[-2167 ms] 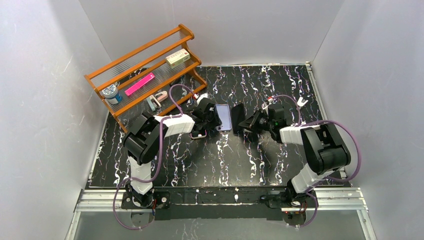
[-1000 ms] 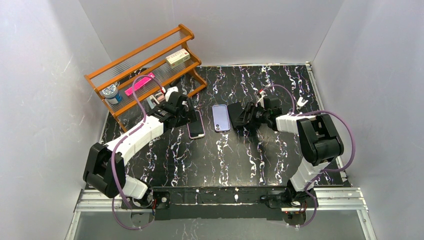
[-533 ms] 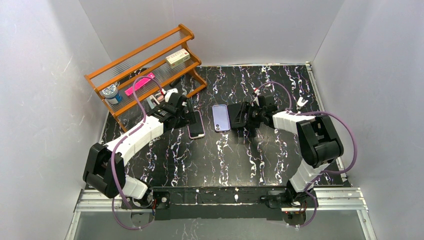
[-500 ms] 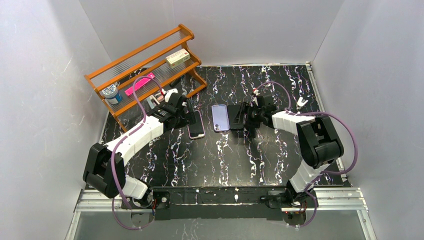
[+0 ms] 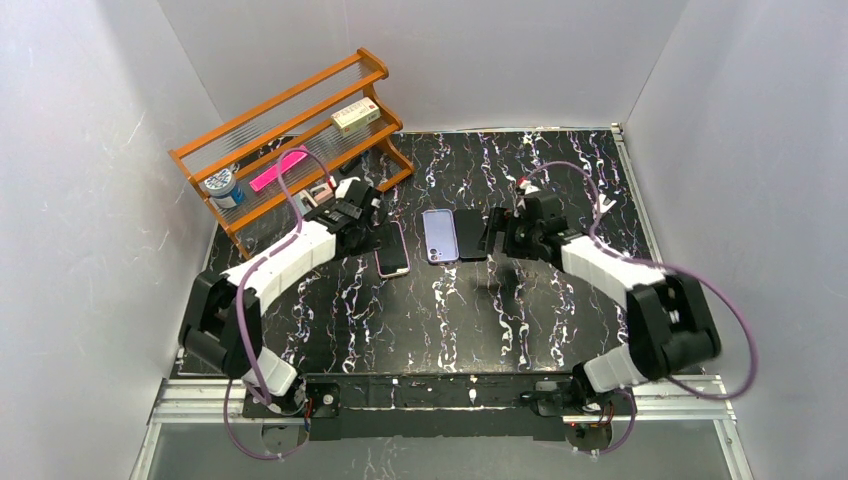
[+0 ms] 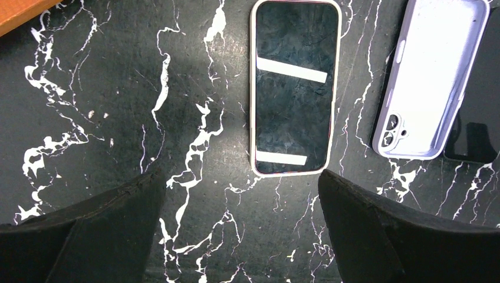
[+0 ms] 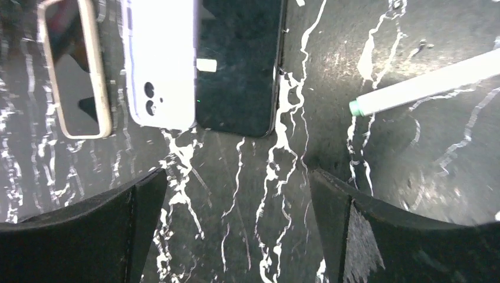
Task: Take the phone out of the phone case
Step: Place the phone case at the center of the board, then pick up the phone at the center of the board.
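Between the fingers of the right end effector point(image 7: 236, 236), spread wide and holding nothing, only the black marbled table point(image 7: 236, 177) shows. Just beyond its tips lies the phone point(image 7: 239, 65), a bare, glossy black slab flat on the table, with a small pale rectangle near its left edge. Its left long edge meets the phone case point(image 7: 159, 62), a pale lilac shell lying flat and empty, with its camera cut-out at the near corner. Left of the case and apart from it rests a second phone point(image 6: 295, 87), screen up inside a pinkish rim. The left end effector point(image 6: 242, 236) hovers near that one, fingers equally wide, gripping nothing. A white stick with a green tip point(image 7: 424, 85) lies to the right of the black phone. A wooden rack point(image 5: 280, 108) stands at the table's far left corner.
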Available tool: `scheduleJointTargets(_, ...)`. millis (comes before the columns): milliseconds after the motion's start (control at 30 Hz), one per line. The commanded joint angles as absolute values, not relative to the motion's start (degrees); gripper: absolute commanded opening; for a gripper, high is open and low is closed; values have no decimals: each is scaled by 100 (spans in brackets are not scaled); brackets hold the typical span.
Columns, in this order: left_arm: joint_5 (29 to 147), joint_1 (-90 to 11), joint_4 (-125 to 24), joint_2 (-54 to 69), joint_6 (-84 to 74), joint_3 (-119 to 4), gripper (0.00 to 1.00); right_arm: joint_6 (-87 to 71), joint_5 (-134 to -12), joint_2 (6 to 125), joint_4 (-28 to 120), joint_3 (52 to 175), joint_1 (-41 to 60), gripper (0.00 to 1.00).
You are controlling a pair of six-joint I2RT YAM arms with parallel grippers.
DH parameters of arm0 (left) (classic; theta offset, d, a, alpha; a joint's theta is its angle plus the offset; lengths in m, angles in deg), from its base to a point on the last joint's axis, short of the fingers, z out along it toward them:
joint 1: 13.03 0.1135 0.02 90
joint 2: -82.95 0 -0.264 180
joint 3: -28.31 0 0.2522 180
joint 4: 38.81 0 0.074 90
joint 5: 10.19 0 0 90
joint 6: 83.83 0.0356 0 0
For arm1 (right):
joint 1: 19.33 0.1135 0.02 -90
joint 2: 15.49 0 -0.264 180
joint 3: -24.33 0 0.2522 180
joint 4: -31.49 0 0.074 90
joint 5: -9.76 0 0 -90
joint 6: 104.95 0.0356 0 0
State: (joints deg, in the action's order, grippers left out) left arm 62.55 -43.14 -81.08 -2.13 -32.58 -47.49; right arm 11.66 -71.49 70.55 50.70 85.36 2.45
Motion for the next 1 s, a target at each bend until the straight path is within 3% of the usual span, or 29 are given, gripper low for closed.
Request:
scheduleJointTargets(0, 6412, -4300, -8357, -694, -3208, -5159, 98, 982, -7657, 5730, 4599, 8129, 229, 99)
scheduleJointTargets(500, 6233, -4422, -8570, -2372, -3002, -6358, 98, 983, -8937, 3018, 4516, 7279, 227, 99)
scheduleJointTargets(967, 6075, -4450, -8733, -3163, -3192, -6797, 98, 970, -8754, 2605, 4921, 7084, 221, 99)
